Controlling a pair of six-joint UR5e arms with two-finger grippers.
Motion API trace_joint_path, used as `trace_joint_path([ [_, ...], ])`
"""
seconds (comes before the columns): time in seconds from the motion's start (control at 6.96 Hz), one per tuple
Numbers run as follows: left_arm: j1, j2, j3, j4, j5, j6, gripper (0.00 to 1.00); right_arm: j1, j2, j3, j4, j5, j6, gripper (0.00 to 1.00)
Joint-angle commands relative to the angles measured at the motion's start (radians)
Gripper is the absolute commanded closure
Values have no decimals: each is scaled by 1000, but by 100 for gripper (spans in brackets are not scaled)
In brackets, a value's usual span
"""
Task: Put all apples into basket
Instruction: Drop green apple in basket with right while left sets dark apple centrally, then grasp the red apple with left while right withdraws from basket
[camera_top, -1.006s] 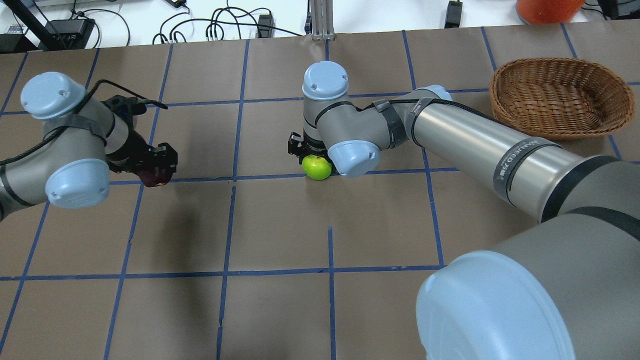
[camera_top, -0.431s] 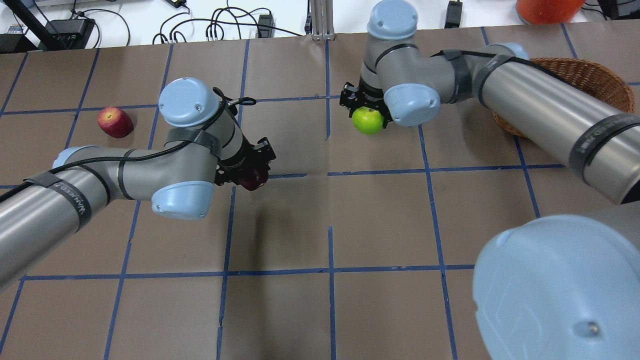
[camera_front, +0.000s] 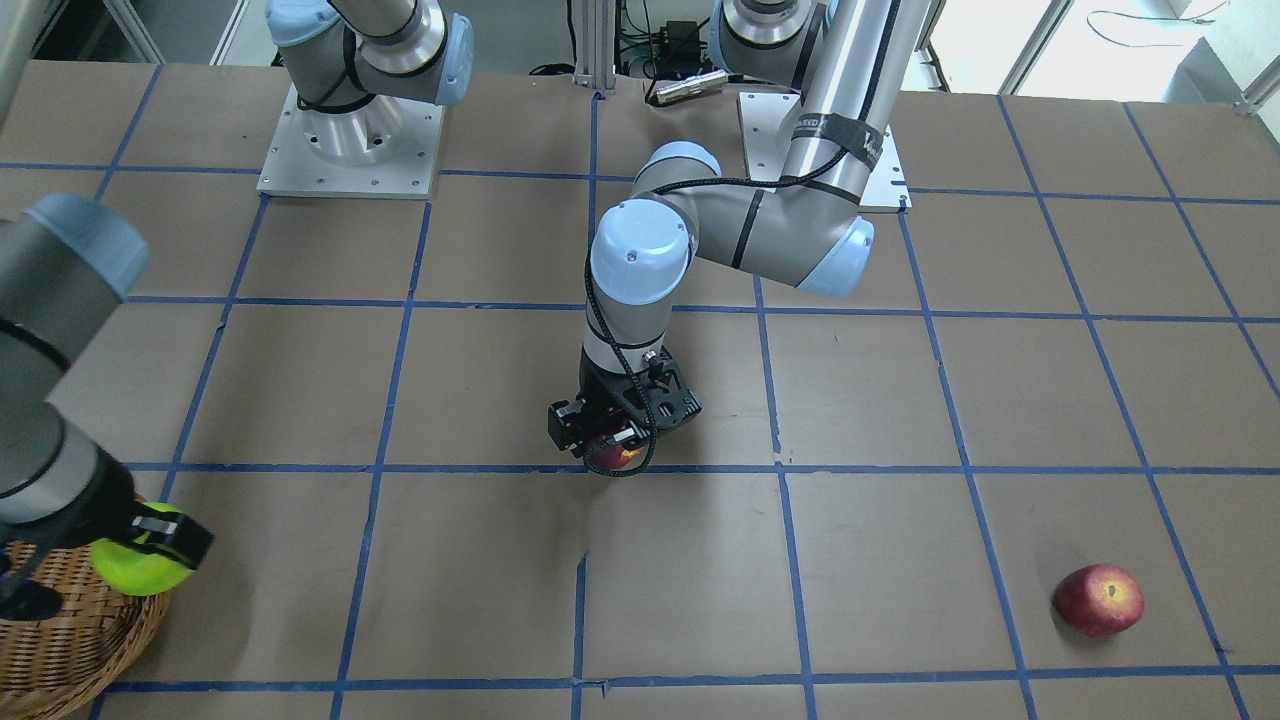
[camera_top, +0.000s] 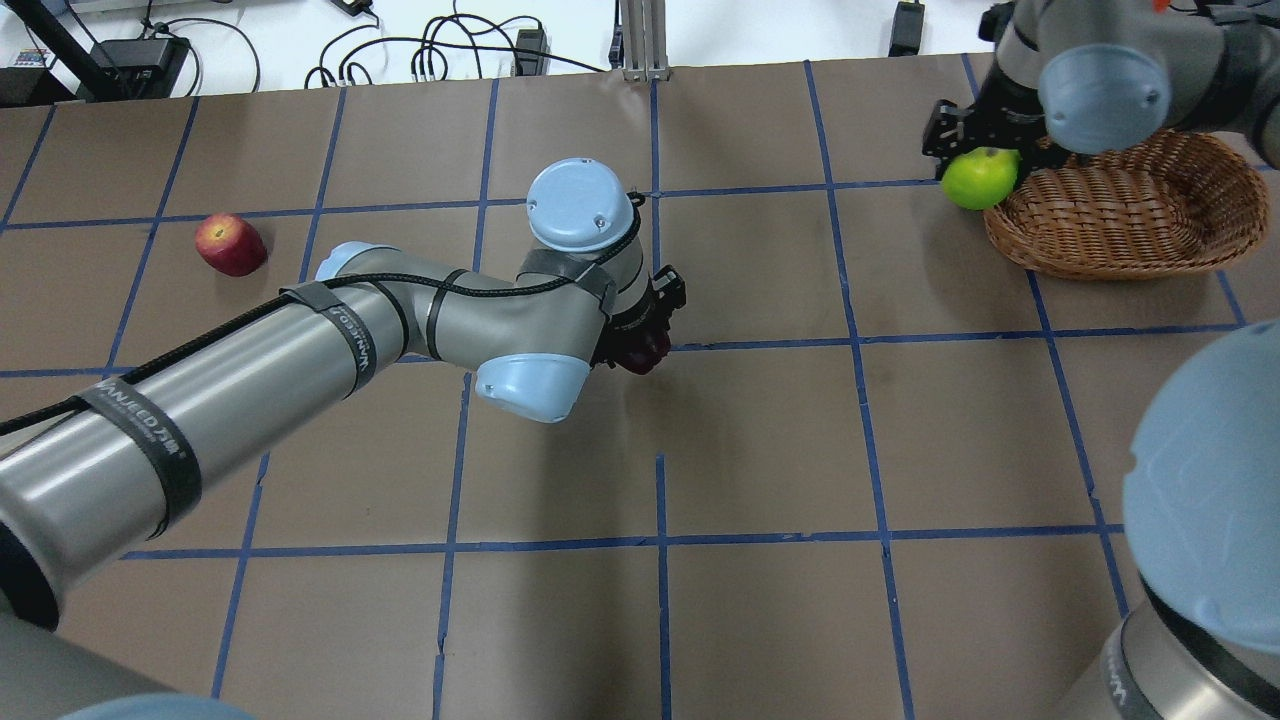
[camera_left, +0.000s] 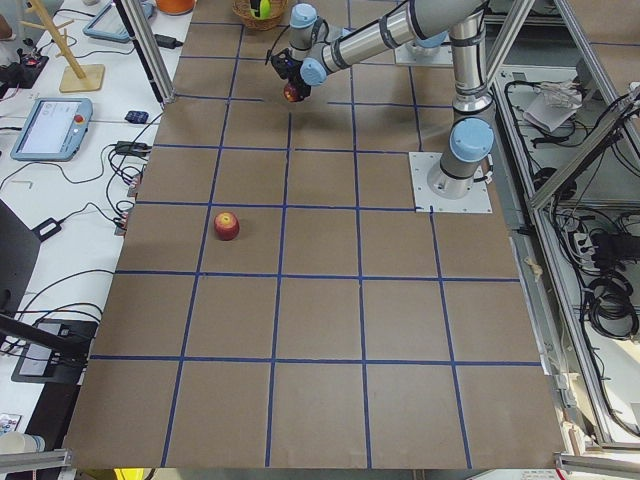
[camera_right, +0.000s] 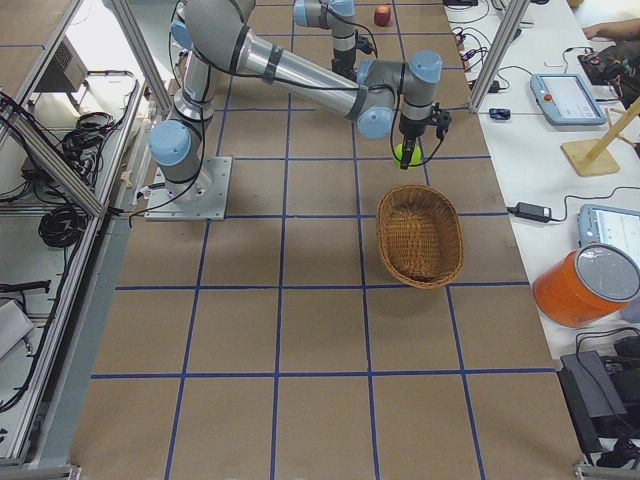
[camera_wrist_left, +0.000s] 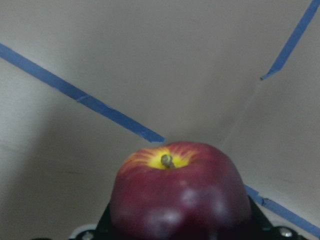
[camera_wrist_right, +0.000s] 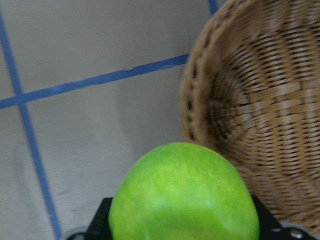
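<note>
1. The left tool (camera_front: 618, 442) points down over the middle of the counter (camera_top: 760, 450). Its fingers are pinched on the dark maroon apple (camera_wrist_left: 180, 195).
2. The maroon apple sits between the fingers with its stem end facing the tool's wrist camera, showing a yellow patch around the stem. It is held clear of the counter, above a blue tape line (camera_wrist_left: 95, 107).
3. The right tool (camera_top: 975, 165) points down at the far right of the counter, at the end of the basket (camera_top: 1115, 255) that faces the counter's middle. Its fingers are clamped on the lime green apple (camera_wrist_right: 182, 195).
4. The green apple hangs just beside the basket's rim, on the outer side of the woven wall. In the right wrist view the rim curves past the apple's right side, and the basket's interior lies beyond it. Whether the apple touches the rim cannot be determined.
5. The basket rests upright on the counter at the robot's right, near the far edge.
6. The red apple (camera_top: 231, 245) with a yellowish blush lies on the counter at the robot's far left, inside one taped square. It is well apart from both tools and from the basket, and nothing is touching it.
</note>
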Motion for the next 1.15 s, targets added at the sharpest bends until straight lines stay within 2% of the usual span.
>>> trace_joint_path([
  [0.0, -2, -27, 41, 23, 2, -4, 0, -113, 30, -8, -43, -67, -244, 100],
  [0.14, 32, -1, 60, -40, 2, 17, 0, -144, 69, -30, -115, -105, -296, 100],
  [0.29, 85, 28, 112, -157, 2, 118, 0, -180, 112, -57, -123, -101, -348, 100],
  [0.43, 157, 57, 210, -328, 5, 245, 0, -202, 140, -73, -123, -104, -388, 100],
  [0.58, 252, 67, 282, -447, 16, 456, 0, -246, 168, -79, -134, -103, -453, 100],
  [0.72, 376, 65, 294, -459, 86, 743, 0, -268, 204, -85, -213, -102, -490, 89],
  [0.86, 486, 58, 292, -442, 126, 1014, 0, -273, 212, -85, -255, -101, -543, 30],
  [1.01, 583, 36, 303, -406, 124, 1195, 0, -273, 196, -90, -240, -92, -570, 0],
])
